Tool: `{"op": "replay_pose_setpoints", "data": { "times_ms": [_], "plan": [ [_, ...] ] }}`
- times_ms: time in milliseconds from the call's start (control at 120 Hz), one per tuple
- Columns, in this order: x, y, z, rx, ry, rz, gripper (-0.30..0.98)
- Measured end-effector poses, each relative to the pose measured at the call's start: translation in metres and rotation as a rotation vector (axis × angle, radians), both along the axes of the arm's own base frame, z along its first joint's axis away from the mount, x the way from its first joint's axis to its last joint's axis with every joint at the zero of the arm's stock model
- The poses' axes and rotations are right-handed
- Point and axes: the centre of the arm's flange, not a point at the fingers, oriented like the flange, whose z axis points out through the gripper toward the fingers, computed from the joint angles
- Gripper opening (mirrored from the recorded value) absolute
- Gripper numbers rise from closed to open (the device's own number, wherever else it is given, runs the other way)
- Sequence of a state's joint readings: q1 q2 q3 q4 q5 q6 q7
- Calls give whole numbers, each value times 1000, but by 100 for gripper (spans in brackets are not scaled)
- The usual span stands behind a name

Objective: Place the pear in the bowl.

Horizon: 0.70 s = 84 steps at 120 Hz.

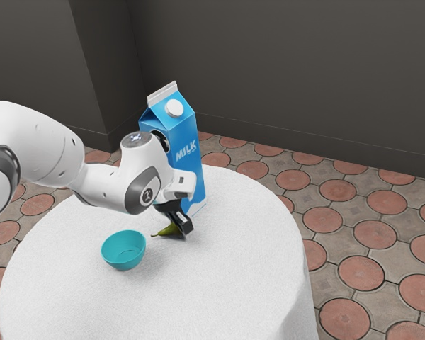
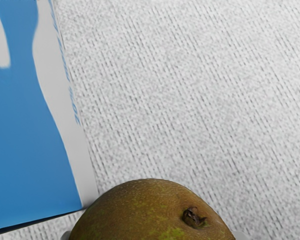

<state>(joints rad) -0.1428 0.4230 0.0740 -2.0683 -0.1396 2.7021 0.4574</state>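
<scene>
My gripper (image 1: 177,221) is low over the table, beside the milk carton, shut on the pear (image 1: 168,231). The pear's stem points toward the exterior view's left, at the bowl. One black finger covers part of the pear, and I cannot tell whether the fruit touches the cloth. In the wrist view the brown-green pear (image 2: 150,215) looms large at the lower edge, a pale fingertip sliver against each side. The teal bowl (image 1: 124,250) stands upright on the table, a short way off on the stem side of the pear.
A tall blue and white milk carton (image 1: 186,152) stands right behind my hand; its side (image 2: 30,130) is close to the pear in the wrist view. The round table (image 1: 234,283) has a white cloth. A dark wall (image 1: 290,71) rises beyond the tiled floor.
</scene>
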Motion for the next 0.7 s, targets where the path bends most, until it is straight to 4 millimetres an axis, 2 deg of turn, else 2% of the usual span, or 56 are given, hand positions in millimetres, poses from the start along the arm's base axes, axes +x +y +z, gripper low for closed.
{"op": "replay_pose_setpoints", "data": {
  "times_ms": [267, 433, 558, 700],
  "plan": [
    [-8, -4, 15, -18, -15, 25, 23],
    [-25, -10, 50, -33, -51, 31, 22],
    [-57, -1, 79, -48, -71, 56, 23],
    [-102, 29, 93, -59, -64, 123, 23]
  ]
}}
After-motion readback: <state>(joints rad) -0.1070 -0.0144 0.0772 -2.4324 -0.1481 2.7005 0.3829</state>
